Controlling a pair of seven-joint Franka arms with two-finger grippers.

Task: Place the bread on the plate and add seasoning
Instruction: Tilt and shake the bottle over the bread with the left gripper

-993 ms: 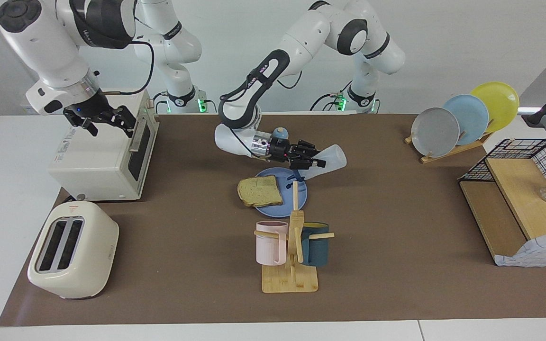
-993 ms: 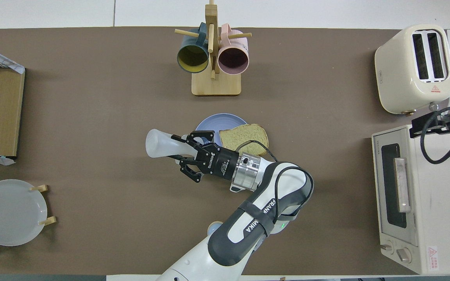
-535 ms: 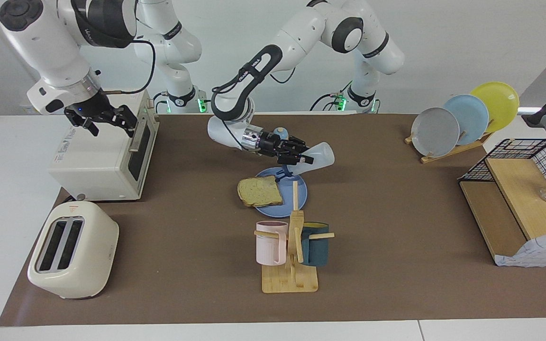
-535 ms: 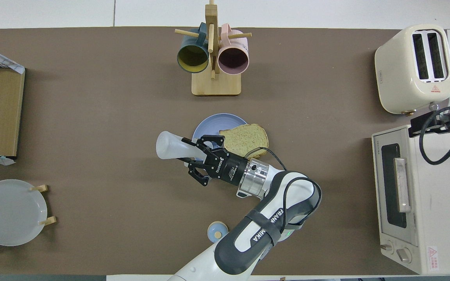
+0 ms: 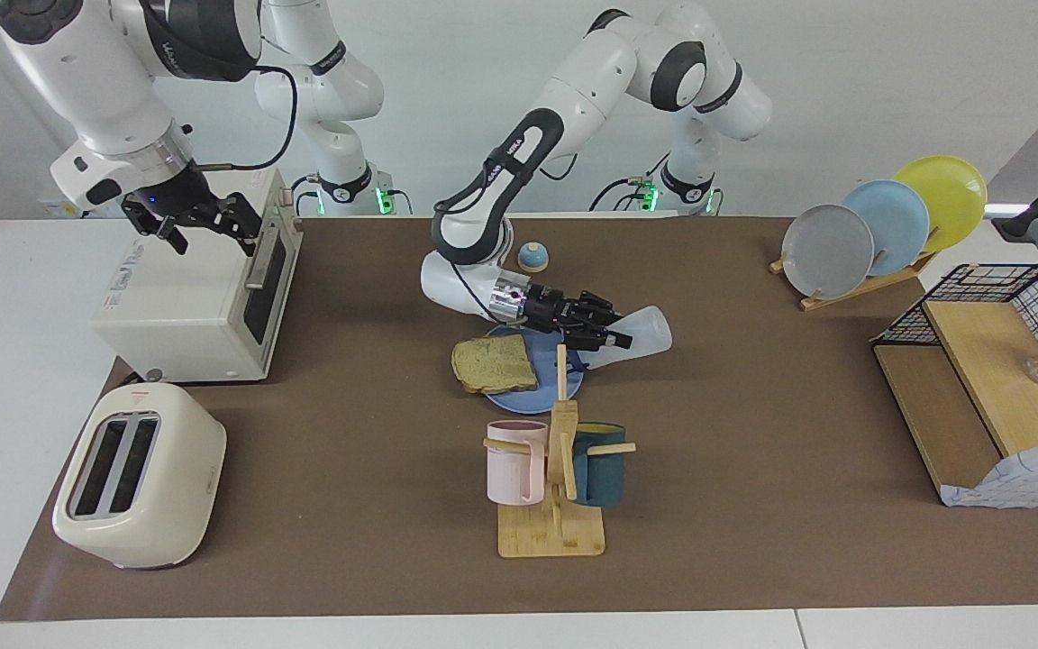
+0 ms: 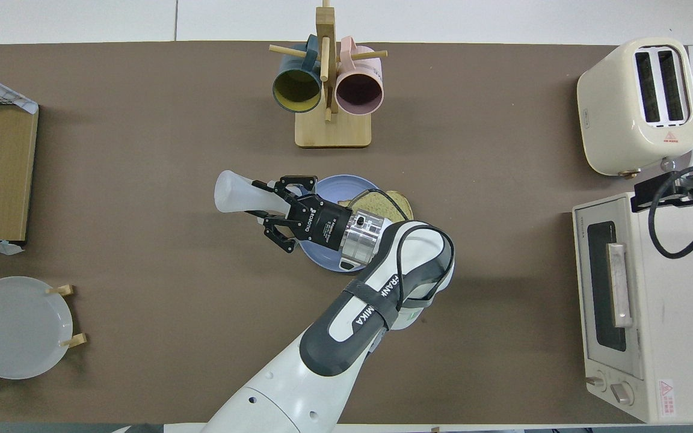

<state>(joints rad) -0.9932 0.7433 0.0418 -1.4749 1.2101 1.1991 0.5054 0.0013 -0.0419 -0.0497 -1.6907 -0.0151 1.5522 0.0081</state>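
Observation:
The bread (image 5: 494, 363) lies on the blue plate (image 5: 559, 382), overhanging its rim toward the right arm's end. My left gripper (image 5: 605, 335) is shut on the seasoning bottle (image 5: 641, 330) and holds it tilted, cap end down, just above the plate's rim on the left arm's side. In the overhead view the left gripper (image 6: 277, 207) and wrist cover part of the plate (image 6: 335, 183) and most of the bread (image 6: 396, 202); the bottle (image 6: 233, 193) sticks out toward the left arm's end. My right gripper (image 5: 195, 225) waits open over the toaster oven (image 5: 186, 297).
A mug rack (image 5: 555, 491) with a pink and a dark mug stands just farther from the robots than the plate. A small bell (image 5: 532, 257) sits nearer to the robots. A toaster (image 5: 136, 473), a plate rack (image 5: 879, 225) and a wooden shelf (image 5: 978, 397) stand at the table's ends.
My left gripper moved the bottle a little farther from the robots. The bell became hidden in the overhead view. The right arm barely moved.

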